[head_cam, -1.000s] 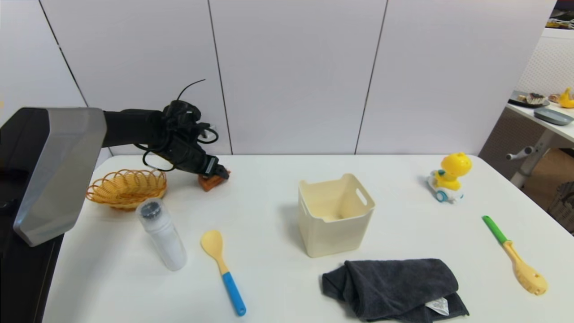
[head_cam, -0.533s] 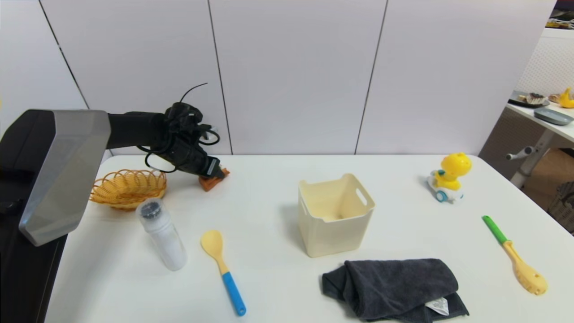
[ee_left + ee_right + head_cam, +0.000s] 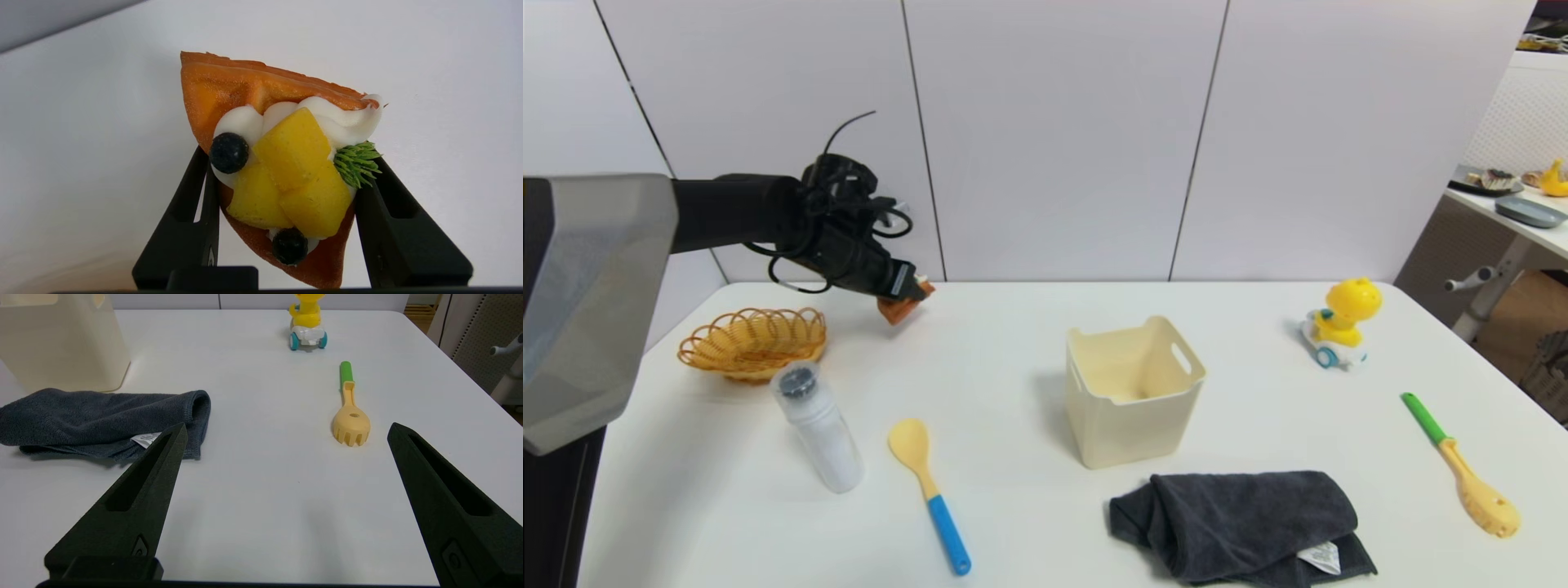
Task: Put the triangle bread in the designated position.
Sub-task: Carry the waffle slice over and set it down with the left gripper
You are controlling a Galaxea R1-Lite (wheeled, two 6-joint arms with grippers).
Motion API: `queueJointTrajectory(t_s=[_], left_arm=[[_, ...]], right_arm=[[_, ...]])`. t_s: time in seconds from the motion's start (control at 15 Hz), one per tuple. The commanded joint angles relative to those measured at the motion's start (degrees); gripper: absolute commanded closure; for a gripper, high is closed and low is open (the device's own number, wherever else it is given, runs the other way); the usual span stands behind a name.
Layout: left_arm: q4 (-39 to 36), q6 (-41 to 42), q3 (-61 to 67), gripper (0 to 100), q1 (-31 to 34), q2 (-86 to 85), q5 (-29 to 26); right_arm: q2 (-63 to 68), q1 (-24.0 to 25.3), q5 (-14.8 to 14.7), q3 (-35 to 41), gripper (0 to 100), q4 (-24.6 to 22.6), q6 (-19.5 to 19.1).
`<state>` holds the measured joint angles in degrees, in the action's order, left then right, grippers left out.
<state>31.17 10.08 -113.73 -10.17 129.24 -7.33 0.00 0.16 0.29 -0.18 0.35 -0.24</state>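
Clamping the triangle bread (image 3: 282, 163) across its narrow end keeps the cream topping clear of the left gripper (image 3: 911, 296), raised above the table's (image 3: 1029, 523) far left, near the woven basket (image 3: 752, 341). Right gripper (image 3: 282, 437) idles, fingers apart.

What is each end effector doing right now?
Left end effector: closed on the triangle bread, lifted above the table.
Right end effector: open, holding nothing.

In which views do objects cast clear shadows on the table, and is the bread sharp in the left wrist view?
Head view: a soft shadow lies left of the cream bin. Right wrist view: a dark shadow lies under the grey towel. Left wrist view: the triangle bread, held in the left gripper, is sharp, fruit and berries distinct.
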Motion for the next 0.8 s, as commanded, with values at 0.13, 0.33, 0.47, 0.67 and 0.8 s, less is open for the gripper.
queueJointTrajectory(t_s=[0.13,0.33,0.47,0.67,0.8], left_arm=[[3.19,-2.17,0.79,100,0.24,-15.78,-0.06],[6.53,-2.79,0.79,100,0.41,-26.59,0.03],[10.05,-2.79,0.79,100,2.17,-33.36,0.21],[12.25,-2.44,1.4,100,6.48,-40.91,0.56],[12.16,-0.68,3.86,100,12.36,-45.13,0.56]], right_arm=[[0.09,0.02,-0.03,0.01,0,0.0,-0.02],[0.09,0.02,-0.03,0.01,0,0.0,-0.02],[0.09,0.02,0.06,0.01,0,0.0,-0.02],[0.09,0.02,-0.03,0.01,0,0.0,-0.11],[0.09,0.02,0.06,0.01,0,0.0,-0.11]])
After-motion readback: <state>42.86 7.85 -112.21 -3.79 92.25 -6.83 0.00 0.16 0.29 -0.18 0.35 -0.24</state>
